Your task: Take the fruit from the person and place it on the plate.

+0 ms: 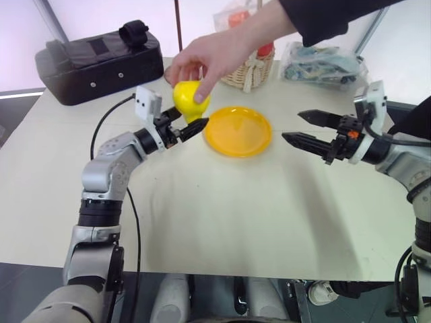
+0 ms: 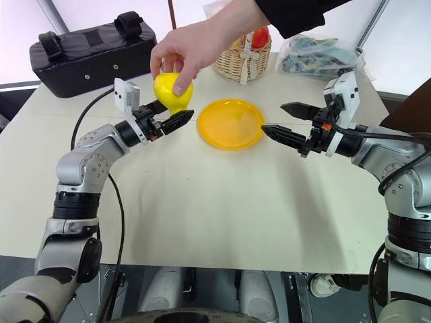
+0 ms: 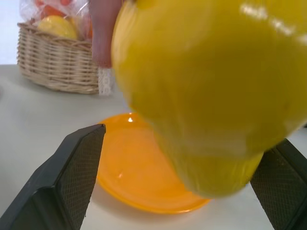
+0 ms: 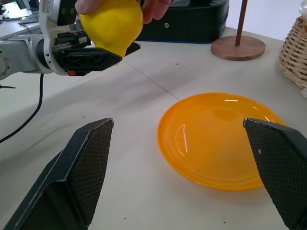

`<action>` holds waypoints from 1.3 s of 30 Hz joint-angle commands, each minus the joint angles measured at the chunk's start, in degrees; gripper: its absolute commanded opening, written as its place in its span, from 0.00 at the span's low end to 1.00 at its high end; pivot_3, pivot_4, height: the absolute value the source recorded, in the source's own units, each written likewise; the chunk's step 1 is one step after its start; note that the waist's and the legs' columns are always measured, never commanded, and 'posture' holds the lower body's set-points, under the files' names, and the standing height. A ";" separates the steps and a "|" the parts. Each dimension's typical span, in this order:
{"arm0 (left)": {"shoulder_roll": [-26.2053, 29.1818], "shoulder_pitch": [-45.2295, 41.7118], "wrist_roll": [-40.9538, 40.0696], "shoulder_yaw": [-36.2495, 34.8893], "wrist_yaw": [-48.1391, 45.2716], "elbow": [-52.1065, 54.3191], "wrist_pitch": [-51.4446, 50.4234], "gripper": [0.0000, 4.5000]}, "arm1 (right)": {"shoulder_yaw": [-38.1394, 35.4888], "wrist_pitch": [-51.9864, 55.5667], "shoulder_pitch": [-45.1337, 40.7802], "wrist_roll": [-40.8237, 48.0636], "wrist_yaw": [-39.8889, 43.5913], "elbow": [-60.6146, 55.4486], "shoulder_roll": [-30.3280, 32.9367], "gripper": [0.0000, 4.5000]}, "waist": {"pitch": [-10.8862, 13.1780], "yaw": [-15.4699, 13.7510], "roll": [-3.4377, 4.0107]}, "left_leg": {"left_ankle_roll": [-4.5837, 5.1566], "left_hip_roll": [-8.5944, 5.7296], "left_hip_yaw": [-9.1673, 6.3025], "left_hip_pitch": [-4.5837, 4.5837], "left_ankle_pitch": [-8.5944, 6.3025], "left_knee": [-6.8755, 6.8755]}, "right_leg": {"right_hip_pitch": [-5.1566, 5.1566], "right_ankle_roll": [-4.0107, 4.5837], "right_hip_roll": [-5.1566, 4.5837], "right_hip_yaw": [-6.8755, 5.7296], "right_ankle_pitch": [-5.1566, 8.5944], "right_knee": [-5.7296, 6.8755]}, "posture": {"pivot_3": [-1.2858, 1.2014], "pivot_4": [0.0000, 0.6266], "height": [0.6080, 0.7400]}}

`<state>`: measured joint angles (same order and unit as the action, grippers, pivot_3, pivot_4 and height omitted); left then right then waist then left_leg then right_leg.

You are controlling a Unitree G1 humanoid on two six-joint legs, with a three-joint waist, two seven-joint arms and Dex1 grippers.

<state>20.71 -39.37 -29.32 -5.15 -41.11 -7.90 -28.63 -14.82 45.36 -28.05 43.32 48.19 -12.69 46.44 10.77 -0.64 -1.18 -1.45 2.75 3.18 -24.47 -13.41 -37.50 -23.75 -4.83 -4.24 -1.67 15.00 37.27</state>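
The fruit [image 1: 188, 98] is not mine yet: the person's hand [image 1: 209, 57] grips it from above, holding it in the air over the surface [image 1: 222, 215], tapered end down, just to the left of the plate [image 1: 238, 131]. So I judge the task is at the handover. Nothing is on the plate, and the taking, the carry across and the setting down are all left to do.

My left pincer [image 2: 172, 116] is at the fruit. In the left wrist view the fruit [image 3: 211, 96] hangs right between its two fingers [image 3: 72, 177], its narrow lower end level with them, and the left finger stands clear of the skin, with no gap to be seen on the right. I read that pincer as spread, bracketing the fruit but not pinching it. From the head views its fingers sit under and beside the fruit's lower tip, pointing toward the plate; whether one fingertip brushes the fruit I cannot tell.

The plate lies flat on the surface, just beyond the left pincer's tips, so once I have the fruit the carry looks short.

My right pincer [image 1: 306, 129] hovers on the far side of the plate, well apart from the fruit, spread wide and holding nothing, pointing in toward the plate.

Behind the hand stands a wicker basket [image 1: 250, 73] of wrapped fruits.
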 commanded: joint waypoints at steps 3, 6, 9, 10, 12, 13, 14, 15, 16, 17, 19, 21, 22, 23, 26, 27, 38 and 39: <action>-0.42 -1.40 0.06 -0.26 -1.31 0.54 2.07 0.47 | -1.26 -1.32 -0.06 -0.20 -0.52 -1.42 0.20 1.00 | 0.00 0.01 0.00 | 0.00 0.00 0.00 0.00 0.00 0.00 | 0.00 0.00 0.00 0.00 0.00 0.00 | 0.52 0.24 1.00; -0.51 -1.46 0.08 -0.35 -1.49 0.49 2.18 0.30 | -1.26 -1.38 0.02 -0.25 -0.61 -1.33 0.16 1.00 | 0.00 0.02 0.00 | 0.00 0.00 -0.01 0.00 0.00 0.00 | 0.00 0.00 0.00 0.00 0.00 0.00 | 0.52 0.24 1.00; -0.56 -1.58 1.12 0.11 -1.03 -0.21 2.53 0.30 | -1.24 -1.41 -0.06 -0.27 -0.72 -1.20 0.12 1.00 | 0.00 0.01 0.00 | 0.00 0.00 -0.01 0.00 0.00 0.00 | 0.00 0.00 0.00 0.00 0.00 0.00 | 0.52 0.24 1.00; -0.64 -1.85 2.21 0.54 -0.39 -1.20 3.03 0.30 | -1.19 -1.47 -0.14 -0.33 -0.75 -1.06 0.08 1.00 | 0.00 0.01 0.00 | 0.00 0.00 -0.01 0.00 0.00 0.00 | 0.00 0.00 0.00 0.00 0.00 0.00 | 0.52 0.24 1.00; -0.81 -2.20 3.57 0.93 0.25 -2.44 3.69 0.30 | -1.13 -1.54 -0.24 -0.39 -0.79 -0.90 0.05 1.00 | 0.00 0.00 0.00 | 0.00 0.00 -0.01 0.00 0.00 0.00 | 0.00 0.00 0.00 -0.01 0.00 0.00 | 0.52 0.24 1.00; -1.79 -3.28 5.03 1.57 1.07 -5.51 4.86 0.30 | -1.06 -1.66 0.00 -0.49 -0.87 -0.84 -0.12 1.00 | 0.00 -0.03 0.00 | 0.00 0.00 -0.01 0.00 0.00 0.00 | 0.00 0.00 0.00 -0.01 0.00 0.00 | 0.52 0.24 1.00; -2.78 -4.46 6.58 2.29 1.86 -8.71 6.21 0.30 | -1.01 -1.79 0.33 -0.57 -0.92 -0.90 -0.27 1.00 | 0.00 -0.15 0.00 | 0.00 0.00 -0.01 0.00 0.00 0.00 | 0.01 0.00 0.00 -0.01 0.00 0.00 | 0.52 0.24 1.00; -3.77 -5.84 8.01 2.92 2.31 -12.25 7.78 0.30 | -0.88 -1.84 0.52 -0.65 -1.05 -0.96 -0.45 1.00 | 0.00 -0.27 0.00 | 0.00 -0.01 -0.02 0.00 0.00 -0.01 | 0.03 0.00 0.00 -0.03 0.00 -0.01 | 0.52 0.24 1.00; -4.73 -7.27 9.02 3.27 2.34 -15.69 9.34 0.30 | -0.71 -1.83 0.71 -0.76 -1.20 -1.10 -0.60 1.00 | 0.00 -0.31 0.00 | 0.00 -0.01 -0.06 0.00 0.00 -0.06 | 0.08 0.00 0.00 -0.07 0.00 -0.03 | 0.52 0.24 1.00; -5.29 -8.20 9.58 3.32 2.08 -17.88 10.47 0.30 | -0.59 -1.83 0.80 -0.80 -1.31 -1.19 -0.67 1.00 | 0.00 -0.27 0.00 | 0.04 -0.02 -0.07 -0.02 -0.02 -0.13 | 0.10 -0.01 0.00 -0.09 0.00 -0.04 | 0.52 0.24 1.00; -6.91 -12.15 11.42 3.73 1.78 -26.11 13.18 0.30 | -0.24 -1.82 1.72 -1.02 -1.52 -2.02 -0.54 1.00 | 0.00 -0.18 -0.01 | 0.15 -0.02 -0.06 -0.05 -0.09 -0.22 | 0.11 -0.02 0.00 -0.09 0.00 -0.05 | 0.52 0.24 1.00; -8.12 -16.73 13.96 4.62 1.80 -35.05 16.34 0.30 | -0.12 -1.75 3.01 -1.24 -1.79 -3.31 -0.35 1.00 | 0.01 -0.12 -0.02 | 0.18 -0.02 -0.07 -0.07 -0.11 -0.26 | 0.11 -0.03 0.00 -0.10 0.00 -0.06 | 0.52 0.24 1.00; -8.60 -18.48 14.69 4.69 1.71 -38.20 17.53 0.30 | -0.14 -1.80 3.62 -1.59 -1.88 -3.74 -0.05 1.00 | 0.01 -0.11 -0.02 | 0.19 -0.02 -0.07 -0.07 -0.11 -0.26 | 0.10 -0.03 0.01 -0.10 0.01 -0.05 | 0.52 0.24 1.00; -8.97 -19.87 15.27 4.57 1.50 -40.84 18.68 0.30 | -0.17 -1.85 4.06 -1.85 -1.94 -4.03 0.17 1.00 | 0.01 -0.09 -0.02 | 0.20 -0.02 -0.07 -0.07 -0.12 -0.26 | 0.10 -0.03 0.01 -0.11 0.01 -0.05 | 0.52 0.24 1.00; -9.83 -24.03 17.65 5.11 0.03 -47.87 21.36 0.30 | -0.43 -2.45 6.70 -3.65 -2.49 -4.97 1.06 1.00 | 0.01 -0.02 -0.02 | 0.22 -0.02 -0.07 -0.07 -0.13 -0.26 | 0.10 -0.04 0.02 -0.10 0.01 -0.06 | 0.52 0.24 1.00; -9.97 -25.04 18.57 5.43 -0.39 -49.66 22.07 0.30 | -0.38 -2.70 7.50 -4.37 -2.69 -5.23 1.33 1.00 | 0.01 -0.04 -0.02 | 0.22 -0.02 -0.07 -0.07 -0.13 -0.26 | 0.10 -0.04 0.02 -0.11 0.01 -0.05 | 0.52 0.24 1.00; -11.92 -31.74 25.03 6.54 -1.46 -61.54 25.70 0.73 | -0.71 -3.23 11.23 -5.51 -6.08 -8.37 -0.95 1.00 | 0.02 -0.05 -0.03 | 0.23 -0.01 -0.07 -0.09 -0.13 -0.27 | 0.09 -0.05 0.03 -0.11 0.01 -0.06 | 0.52 0.24 1.00; -12.02 -32.03 25.18 6.30 -1.12 -61.85 26.08 0.84 | -0.65 -3.24 11.28 -5.55 -6.24 -8.48 -1.06 1.00 | 0.02 -0.05 -0.03 | 0.23 -0.01 -0.07 -0.09 -0.14 -0.27 | 0.09 -0.04 0.03 -0.10 0.02 -0.06 | 0.52 0.24 1.00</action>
<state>8.79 -68.83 -4.25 2.39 -42.53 -70.05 -4.15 -14.05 43.21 -16.69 37.38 42.32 -19.13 45.73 10.79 -0.69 -1.21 -1.23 2.74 3.11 -24.56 -13.54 -37.77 -23.66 -4.87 -4.21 -1.78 15.02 37.21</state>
